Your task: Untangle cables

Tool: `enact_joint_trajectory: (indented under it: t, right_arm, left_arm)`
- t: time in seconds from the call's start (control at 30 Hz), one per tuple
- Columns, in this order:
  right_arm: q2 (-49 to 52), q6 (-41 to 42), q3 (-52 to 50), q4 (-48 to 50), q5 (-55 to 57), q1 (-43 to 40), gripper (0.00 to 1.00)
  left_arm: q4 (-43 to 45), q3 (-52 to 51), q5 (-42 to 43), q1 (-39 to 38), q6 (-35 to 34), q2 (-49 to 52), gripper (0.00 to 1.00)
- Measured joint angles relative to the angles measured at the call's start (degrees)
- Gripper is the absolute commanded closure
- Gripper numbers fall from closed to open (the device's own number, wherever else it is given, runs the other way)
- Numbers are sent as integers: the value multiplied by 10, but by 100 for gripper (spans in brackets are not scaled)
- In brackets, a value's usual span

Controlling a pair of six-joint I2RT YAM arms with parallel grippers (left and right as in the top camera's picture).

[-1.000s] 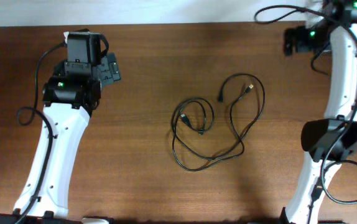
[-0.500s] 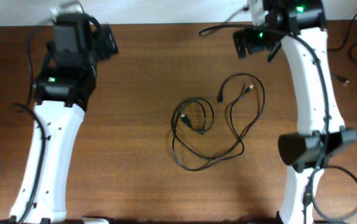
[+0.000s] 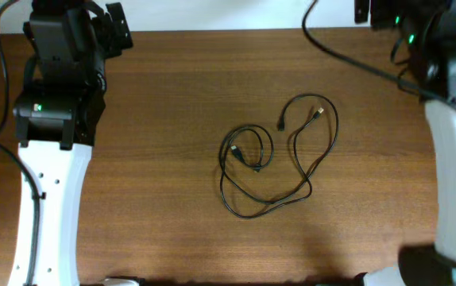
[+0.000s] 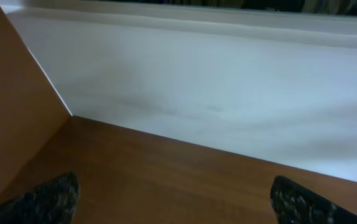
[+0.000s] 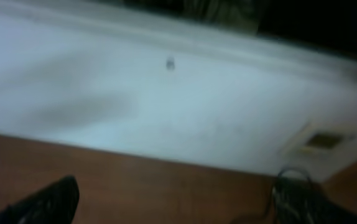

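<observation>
Cables (image 3: 272,167) lie in one loose tangle mid-worktop (image 3: 164,183), a bit toward the right edge: a small loop on the left, a bigger loop on the right, crossing near the middle. Plug ends (image 3: 282,123) sit free on the far side of the bigger loop. Nothing is gripped.

Left pincer (image 4: 172,202) is spread wide and empty at the far-left corner. Right pincer (image 5: 172,202) is also spread and empty at the far-right corner. Both are well apart from the tangle.

Step, as I read it, is the approach. To do it well, bring one pincer onto the small loop and the other onto the big loop near a free plug. Pinch a single strand, not a crossing. Pull toward opposite edges, low and slow, since thin cord slips.

Only the overhead view shows the tangle. The wrist views show just the far edge and a white wall (image 4: 197,81), plus a dark cord in the right one, but they give the finger spread, which the overhead does not. The right wrist view is blurred.
</observation>
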Motion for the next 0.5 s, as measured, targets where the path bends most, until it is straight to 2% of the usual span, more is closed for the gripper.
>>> enact_joint_trajectory:
  t: [0.1, 0.2, 0.27, 0.37, 0.4, 0.5]
  right_arm:
    - [-116, 5, -228, 122, -2, -13, 1]
    - [-216, 56, -370, 177, -3, -31, 1]
    - [-260, 118, -409, 118, -4, -44, 1]
    - [-270, 184, -437, 49, -5, -42, 1]
    - [-261, 215, -467, 28, -10, -25, 1]
    - [-241, 221, -514, 17, -52, 38, 1]
  left_arm:
    - [0, 0, -5, 0, 2, -13, 1]
    - [0, 0, -9, 0, 2, -25, 1]
    - [-3, 0, -8, 0, 2, -27, 1]
    - [-9, 0, -8, 0, 2, -27, 1]
    - [-13, 0, -8, 0, 2, -27, 1]
    - [-17, 0, 8, 0, 3, -27, 1]
